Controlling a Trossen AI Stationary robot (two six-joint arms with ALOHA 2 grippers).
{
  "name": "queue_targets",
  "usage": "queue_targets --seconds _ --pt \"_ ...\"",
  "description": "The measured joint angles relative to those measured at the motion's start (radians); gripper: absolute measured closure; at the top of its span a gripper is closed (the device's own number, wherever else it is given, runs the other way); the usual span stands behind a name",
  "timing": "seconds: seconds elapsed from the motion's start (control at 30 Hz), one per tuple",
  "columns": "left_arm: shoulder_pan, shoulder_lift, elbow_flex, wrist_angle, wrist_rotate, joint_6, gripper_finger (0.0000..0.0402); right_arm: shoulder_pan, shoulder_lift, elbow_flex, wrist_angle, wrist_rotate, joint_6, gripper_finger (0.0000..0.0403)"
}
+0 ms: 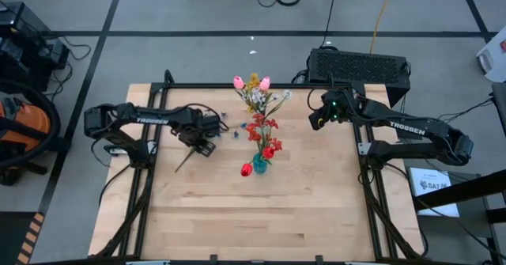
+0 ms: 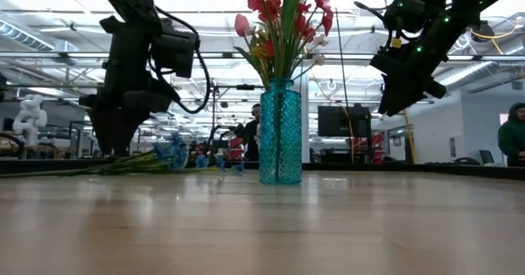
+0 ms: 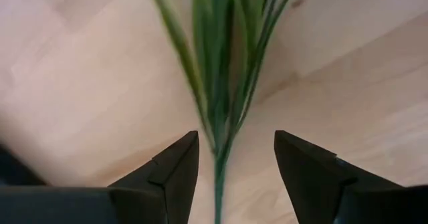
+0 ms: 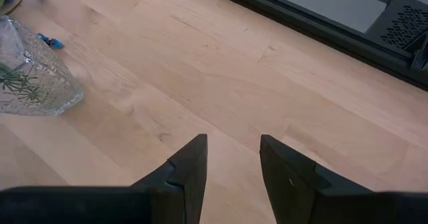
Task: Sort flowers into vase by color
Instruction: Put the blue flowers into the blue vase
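A teal glass vase (image 1: 259,164) (image 2: 280,131) stands mid-table and holds red and pink tulips plus red, yellow and white sprays (image 1: 257,107). A blue spray (image 2: 172,152) lies flat on the table left of the vase, its thin green stem (image 3: 217,164) running toward the near left. My left gripper (image 1: 202,145) (image 3: 234,150) points down over that stem, open, one finger on either side of it, touching nothing. To the right of the vase, my right gripper (image 1: 316,119) (image 4: 233,150) hangs open above the table with nothing between its fingers.
The blue spray's small blooms lie on the wood near the vase. A black frame rail (image 1: 237,85) runs along the table's far edge. Bare wood (image 1: 261,217) stretches across the near half.
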Motion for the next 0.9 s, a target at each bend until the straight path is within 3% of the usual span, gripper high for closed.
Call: queue_targets --seconds 0.23,0.67,0.77,0.9 --pt "0.001 0.000 -0.042 0.055 -0.046 -0.022 0.0198 0.000 0.000 0.000 0.001 -0.002 0.002 0.0273" --pt "0.008 -0.003 -0.151 0.198 -0.028 -0.024 0.0199 0.000 0.000 0.000 0.001 -0.004 0.006 0.0273" --pt "0.008 -0.003 -0.152 0.202 -0.027 -0.024 0.0216 0.000 0.000 0.000 0.001 -0.004 0.005 0.0273" --pt "0.008 -0.002 -0.152 0.216 -0.019 -0.024 0.0270 0.000 0.000 0.000 0.001 -0.004 0.006 0.0273"
